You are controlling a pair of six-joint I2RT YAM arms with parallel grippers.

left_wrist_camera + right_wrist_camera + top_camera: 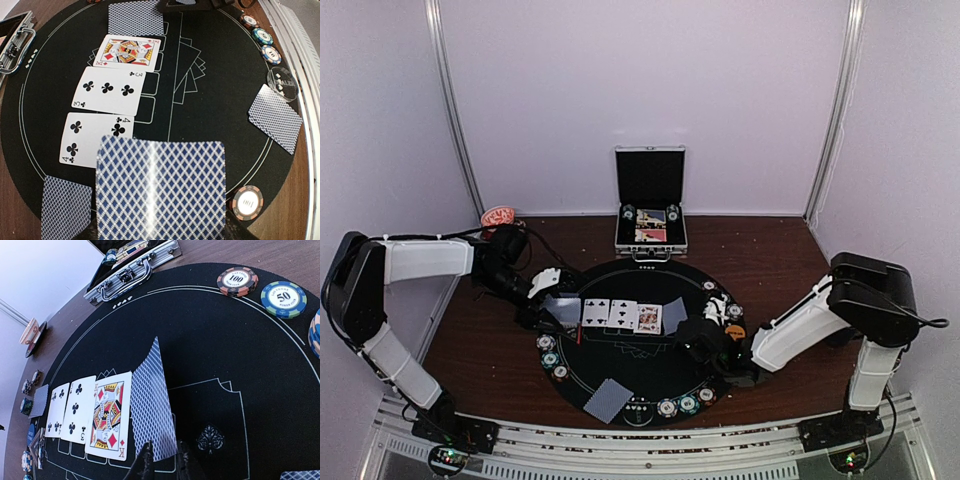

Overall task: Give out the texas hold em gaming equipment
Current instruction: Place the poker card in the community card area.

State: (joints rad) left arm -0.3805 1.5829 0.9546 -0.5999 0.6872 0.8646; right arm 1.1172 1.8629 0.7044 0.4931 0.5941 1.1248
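Three playing cards lie face up in a row on the round black mat (620,365): four of clubs (95,140), three of clubs (110,91) and king of diamonds (131,52). My left gripper (552,298) is shut on blue-backed playing cards (160,190), which hide its fingers. A fourth card (152,400) sits face down beside the king, one long edge raised. My right gripper (165,444) stands slightly open around that card's near edge. Striped poker chips (237,281) (283,299) (247,202) ring the mat.
The silver case (650,205) stands open behind the mat with cards and chips inside. Face-down cards lie at the mat's near edge (275,124) and left side (66,212). A clear dealer disc (282,84) sits by them. A red-patterned cup (500,215) stands far left.
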